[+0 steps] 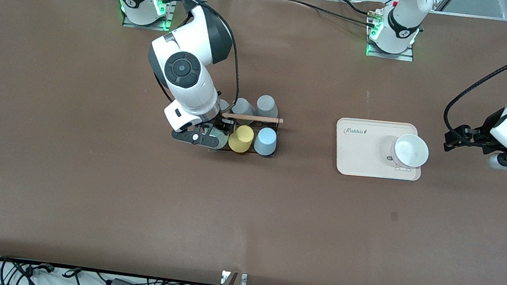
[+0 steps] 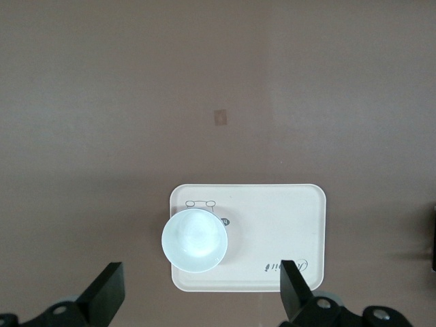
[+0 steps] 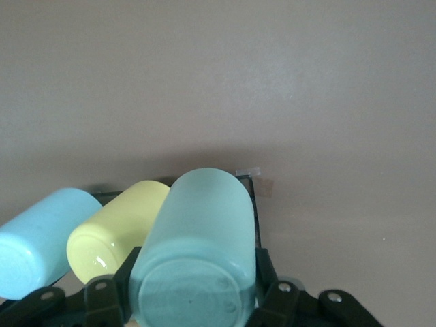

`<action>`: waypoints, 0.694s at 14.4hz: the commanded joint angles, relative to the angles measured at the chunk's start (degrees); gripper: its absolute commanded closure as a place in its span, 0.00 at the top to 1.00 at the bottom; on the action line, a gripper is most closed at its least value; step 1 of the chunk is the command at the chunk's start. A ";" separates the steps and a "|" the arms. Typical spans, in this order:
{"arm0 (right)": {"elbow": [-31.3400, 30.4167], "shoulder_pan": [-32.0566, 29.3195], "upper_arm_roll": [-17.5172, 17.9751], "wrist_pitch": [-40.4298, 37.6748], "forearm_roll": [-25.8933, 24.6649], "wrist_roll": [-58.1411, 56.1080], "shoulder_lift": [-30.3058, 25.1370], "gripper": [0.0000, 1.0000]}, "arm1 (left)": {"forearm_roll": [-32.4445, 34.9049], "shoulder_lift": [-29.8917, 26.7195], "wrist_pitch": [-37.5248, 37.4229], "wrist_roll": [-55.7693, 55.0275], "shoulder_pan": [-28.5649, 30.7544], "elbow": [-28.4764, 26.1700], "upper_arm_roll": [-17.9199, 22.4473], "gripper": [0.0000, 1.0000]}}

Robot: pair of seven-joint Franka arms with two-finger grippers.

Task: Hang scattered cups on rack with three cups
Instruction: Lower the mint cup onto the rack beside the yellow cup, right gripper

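- Front view, rack: black wire frame with a wooden rod across its top, standing on the brown table toward the right arm's end.
- Front view, cups on the rack: a yellow cup and a blue cup side by side on the side nearer the camera; two grey cups on the side nearer the bases, with what may be a third mostly hidden by the arm.
- Front view, right gripper: low at the rack's end nearest the right arm, just beside the yellow cup. A pale rounded shape shows under it; its colour is hard to judge here.
- Front view, tray: cream, flat on the table toward the left arm's end, well apart from the rack. A white bowl sits on it.
- Front view, left gripper: hangs over bare table past the tray's end; the left arm waits.
- Left wrist view: left gripper with fingers spread wide, nothing between them. Tray and bowl lie below on the table.
- Right wrist view: right gripper closed on a green cup, fingers clamped on either side near its base.
- Right wrist view, neighbours: yellow cup touches the green cup; blue cup lies just beside the yellow one. All three tilt the same way over the rack's dark frame.
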 commanded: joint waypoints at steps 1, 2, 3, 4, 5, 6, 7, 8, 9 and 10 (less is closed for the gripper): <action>0.71 0.32 0.15 -0.19 0.40 1.04 0.84 0.14 | -0.47 -3.44 -1.69 -0.29 0.22 -1.94 -0.20 1.00; 0.37 0.41 0.15 -0.19 0.22 1.04 0.75 0.14 | -0.47 -3.62 -2.57 -0.20 0.22 -1.68 -0.20 1.00; -0.07 0.50 0.15 -0.19 0.05 1.04 0.84 0.14 | -0.47 -3.71 -3.45 -0.20 0.22 -1.59 -0.29 1.00; -0.51 0.50 0.15 -0.19 -0.04 0.95 0.84 0.14 | -0.56 -3.97 -4.24 -0.20 0.22 -1.59 -0.29 1.00; -0.69 0.41 0.15 -0.10 -0.13 0.95 0.84 0.14 | -0.47 -4.23 -4.94 -0.02 0.22 -1.59 -0.29 1.00; -0.78 0.50 0.15 -0.19 -0.13 0.95 0.84 0.14 | -0.47 -4.24 -5.21 0.24 0.22 -1.59 -0.29 1.00; -0.78 0.50 0.15 -0.10 -0.22 0.95 1.10 0.14 | -0.21 -4.24 -5.13 0.59 0.22 -1.59 -0.29 1.00; -0.95 0.50 0.15 0.16 -0.22 0.95 1.19 0.14 | -0.12 -4.24 -5.13 0.85 0.22 -1.59 -0.20 1.00; -1.30 0.50 0.15 0.42 -0.22 0.95 1.19 0.15 | -0.12 -4.32 -5.21 0.94 0.31 -1.59 -0.20 1.00; -1.92 0.50 0.15 1.12 -0.30 0.95 1.28 0.15 | -0.12 -4.41 -5.30 0.94 0.31 -1.59 -0.20 1.00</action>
